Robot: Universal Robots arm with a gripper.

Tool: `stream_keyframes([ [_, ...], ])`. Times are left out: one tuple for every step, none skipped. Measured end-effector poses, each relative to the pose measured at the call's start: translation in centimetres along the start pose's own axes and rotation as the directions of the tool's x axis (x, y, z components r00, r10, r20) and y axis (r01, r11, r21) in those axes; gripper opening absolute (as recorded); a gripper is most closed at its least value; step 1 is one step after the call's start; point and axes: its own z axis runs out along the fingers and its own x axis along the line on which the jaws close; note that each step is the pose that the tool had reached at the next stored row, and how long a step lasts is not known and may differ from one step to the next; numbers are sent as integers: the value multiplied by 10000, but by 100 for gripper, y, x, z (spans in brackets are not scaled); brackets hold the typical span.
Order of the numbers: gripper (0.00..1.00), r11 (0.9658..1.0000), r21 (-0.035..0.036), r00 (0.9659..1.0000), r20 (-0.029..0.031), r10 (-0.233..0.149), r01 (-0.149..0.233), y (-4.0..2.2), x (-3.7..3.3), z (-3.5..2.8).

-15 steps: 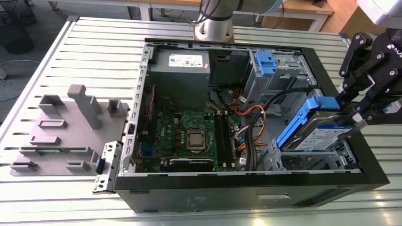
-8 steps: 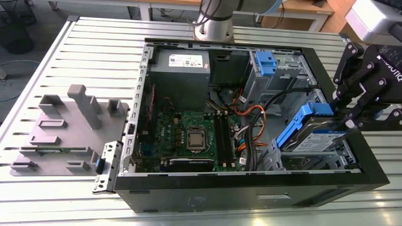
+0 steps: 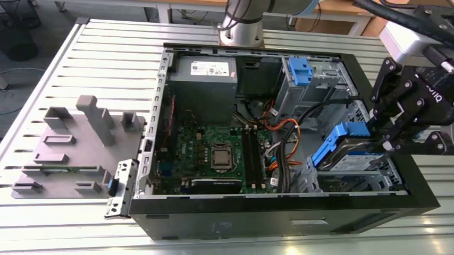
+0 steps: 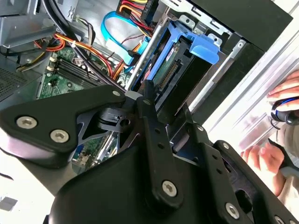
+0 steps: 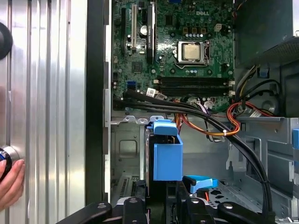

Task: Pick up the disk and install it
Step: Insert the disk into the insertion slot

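While it hangs tilted over the right side of the computer case (image 3: 248,204) in the exterior view, the gripper (image 3: 381,142) is seen clamped on the disk (image 3: 347,158), which is held slanted above the drive bay (image 3: 354,180). Cables (image 3: 278,127) crowd the disk's left; the case wall stands close on its right.

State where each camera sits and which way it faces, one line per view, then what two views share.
Exterior view: off the arm, high over the open computer case, looking down into it; the gripper holds the disk at the exterior view's right.
First wrist view: on the arm, looking past gripper and disk toward the motherboard; a person's hand shows beside the case.
Second wrist view: on the arm, close behind the gripper's links, facing the disk.
Shared: both wrist views show the disk and a person's hand.
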Motion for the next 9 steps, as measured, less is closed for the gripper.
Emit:
stream_keyframes([
  [35, 10000, 0, 10000, -1, 0, 0, 0, 1, 18],
  [35, 10000, 0, 10000, 0, 0, 0, -1, 2, 36],
  [35, 10000, 0, 10000, 0, 0, 0, -1, 2, 54],
  [35, 10000, 0, 10000, 0, 0, 0, -2, 3, 71],
  [35, 10000, 0, 10000, 0, 0, 0, -2, 4, 83],
  [35, 10000, 0, 10000, -2, 0, 0, -2, 3, 85],
  [35, 10000, 0, 10000, -3, 0, 0, -2, 3, 85],
  [35, 10000, 0, 10000, -4, 0, 0, -2, 4, 85],
  [35, 10000, 0, 10000, -3, 0, 0, -2, 4, 86],
])
